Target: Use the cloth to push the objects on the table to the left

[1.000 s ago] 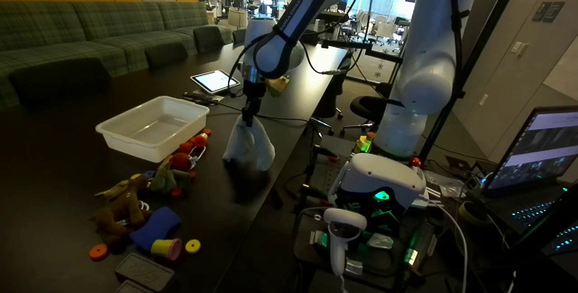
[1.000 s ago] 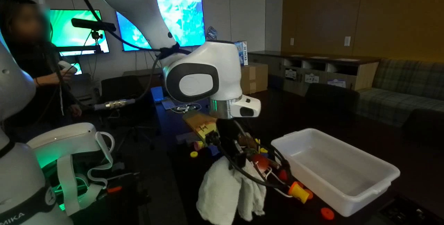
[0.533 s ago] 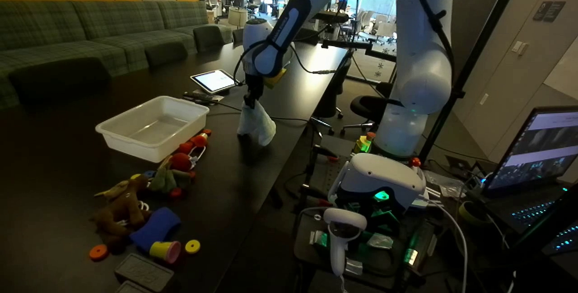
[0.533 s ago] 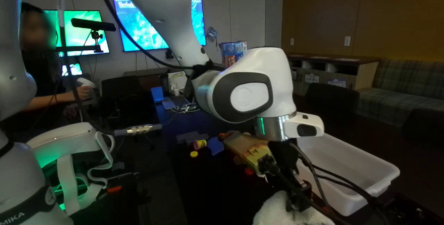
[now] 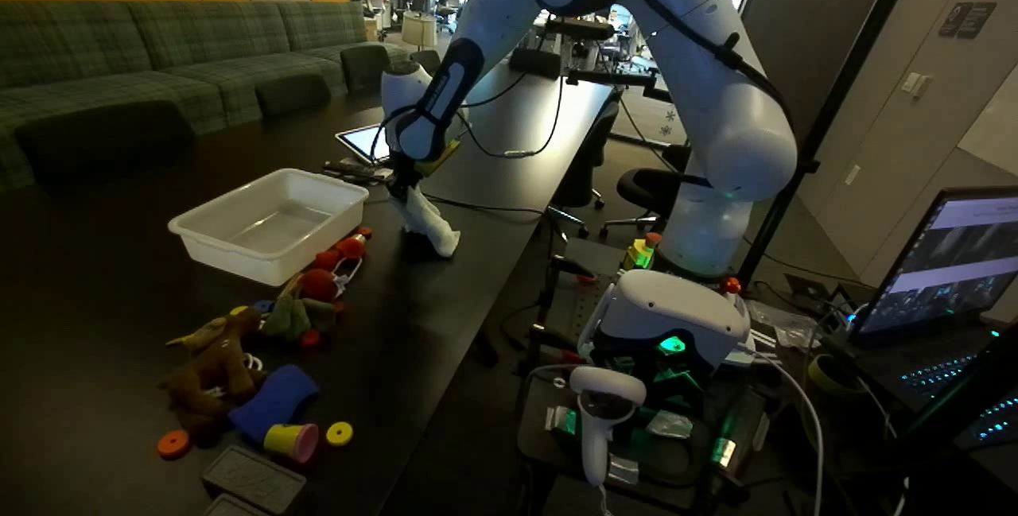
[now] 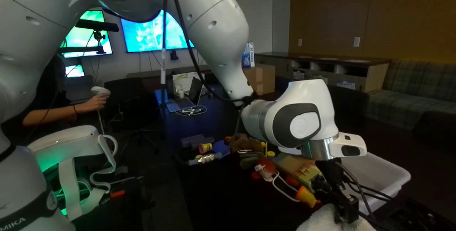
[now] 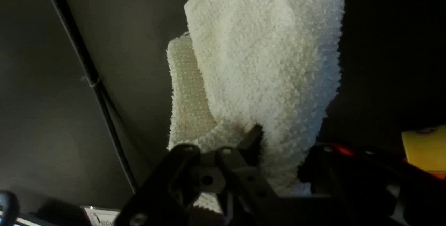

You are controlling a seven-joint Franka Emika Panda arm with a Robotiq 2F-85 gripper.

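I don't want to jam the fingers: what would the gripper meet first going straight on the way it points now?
The gripper points roughly down, so past the cloth it holds, likely the dark tabletop; the cloth hides the exact spot, so the gap is unclear.

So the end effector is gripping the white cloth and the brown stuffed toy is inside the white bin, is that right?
Not quite: the brown stuffed toy lies on the table, outside the white bin, as both exterior views show. The end effector is gripping the white cloth.
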